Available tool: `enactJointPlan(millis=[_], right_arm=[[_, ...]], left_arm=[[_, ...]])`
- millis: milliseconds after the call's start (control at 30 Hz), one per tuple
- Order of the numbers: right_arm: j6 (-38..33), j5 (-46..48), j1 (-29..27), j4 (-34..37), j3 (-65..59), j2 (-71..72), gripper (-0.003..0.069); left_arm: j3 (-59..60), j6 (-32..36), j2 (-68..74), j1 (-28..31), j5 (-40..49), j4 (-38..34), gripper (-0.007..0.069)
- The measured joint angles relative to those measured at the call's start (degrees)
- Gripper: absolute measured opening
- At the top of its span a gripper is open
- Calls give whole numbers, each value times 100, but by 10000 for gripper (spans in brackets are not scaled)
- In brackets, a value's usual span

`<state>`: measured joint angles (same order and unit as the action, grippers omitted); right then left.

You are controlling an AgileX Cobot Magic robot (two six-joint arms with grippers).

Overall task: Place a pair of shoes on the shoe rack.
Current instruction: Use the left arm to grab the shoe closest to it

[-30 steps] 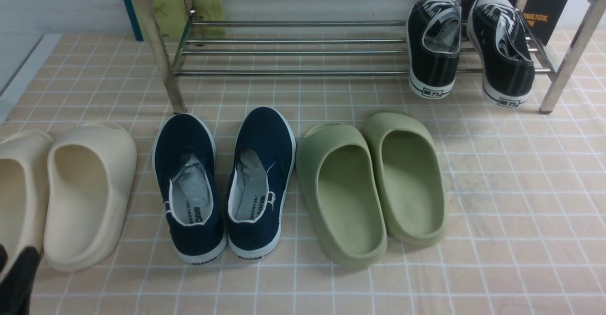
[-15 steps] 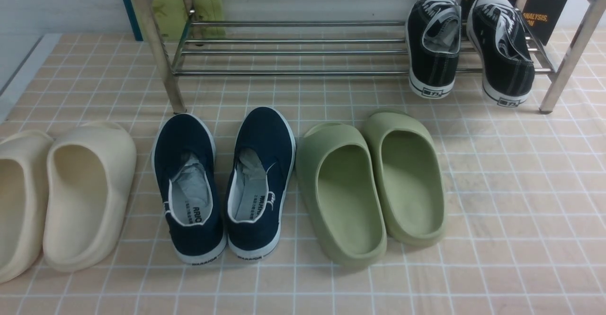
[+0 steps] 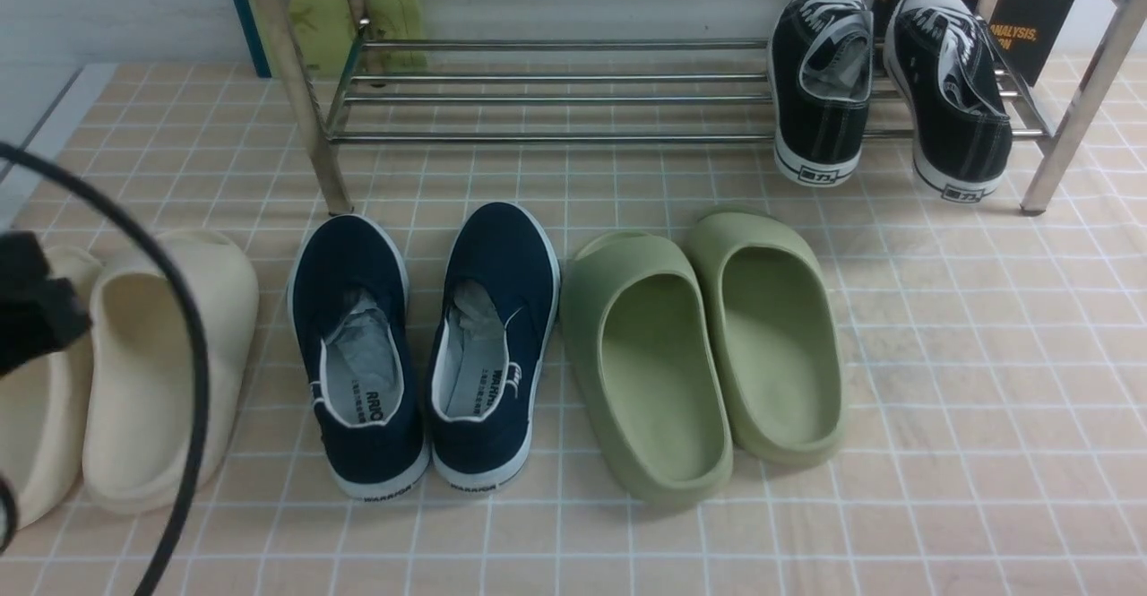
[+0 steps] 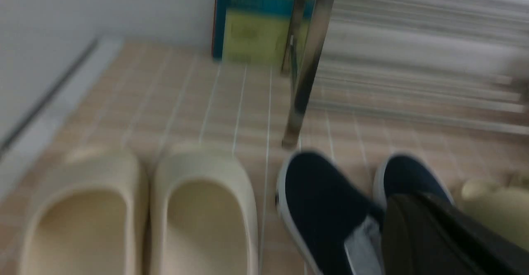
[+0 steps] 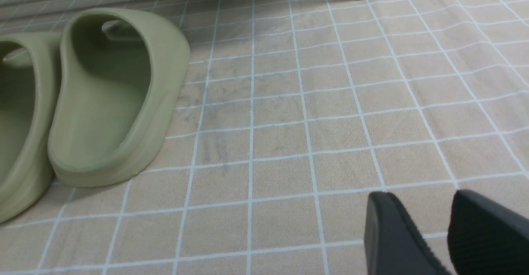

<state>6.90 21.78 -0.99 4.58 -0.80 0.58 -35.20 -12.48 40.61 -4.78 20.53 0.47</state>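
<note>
Pressing its black fingers together on nothing, the left pincer (image 4: 409,221) hangs just short of the pair of navy-blue canvas slip-on shoes with white rubber soles (image 3: 488,264). They stand ahead of it, side by side on the tan tiled floor (image 3: 941,354), toes toward the shiny chrome tube shoe rack (image 3: 556,138) farther beyond. The right pincer (image 5: 419,209) is spread above bare tiles, with the olive-green foam slides (image 5: 111,101) near it, untouched.

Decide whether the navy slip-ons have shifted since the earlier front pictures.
No. The navy slip-ons lie as before, one toe just in front of the near left leg of the shoe rack.
</note>
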Motion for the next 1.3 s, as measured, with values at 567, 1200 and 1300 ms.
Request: enactJointPlan(millis=[567,1200,1300], right_arm=[[0,0,0,0,0,0,237],[0,0,0,0,0,0,237],[0,0,0,0,0,0,237]], left_arm=[[-753,616,3436,-741,824,-783,222],[-1760,-1457,5394,-1057,403,1560,46],[-2032,-1413,4932,-1057,971,1582,36]])
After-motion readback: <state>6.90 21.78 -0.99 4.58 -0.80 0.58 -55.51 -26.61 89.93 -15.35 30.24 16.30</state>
